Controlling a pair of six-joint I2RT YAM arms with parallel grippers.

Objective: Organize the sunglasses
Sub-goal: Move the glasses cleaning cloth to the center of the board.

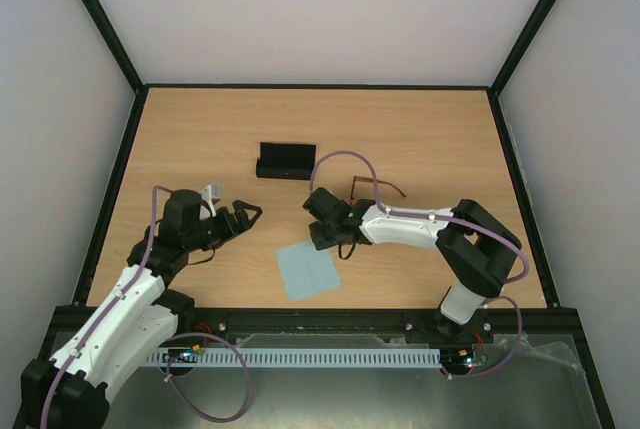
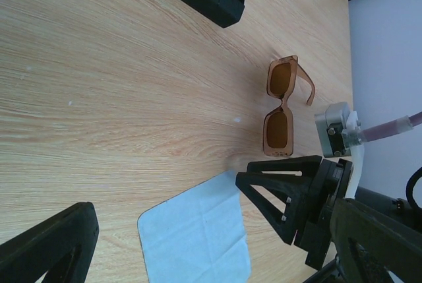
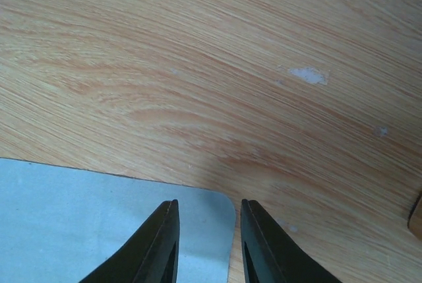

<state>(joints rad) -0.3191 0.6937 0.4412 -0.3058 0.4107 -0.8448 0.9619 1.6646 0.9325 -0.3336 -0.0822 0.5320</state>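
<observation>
Right arm reaches left across the lower centre of the top view, wrist pitched down. Right gripper (image 1: 322, 237) hangs over the upper right corner of the cloth (image 1: 308, 271), jaws narrowly parted, gripping nothing. Left gripper (image 1: 243, 219) sits at centre left, jaws spread wide, empty. Sunglasses (image 1: 377, 189) lie on the table (image 1: 200, 129) right of centre, just behind the right forearm: translucent brown frame, brown lenses, temples unfolded. Black case (image 1: 285, 161) stands above centre, apart.

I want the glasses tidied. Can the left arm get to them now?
Probably not directly: the right gripper sits between the left gripper and the sunglasses, so it would have to go around.
</observation>
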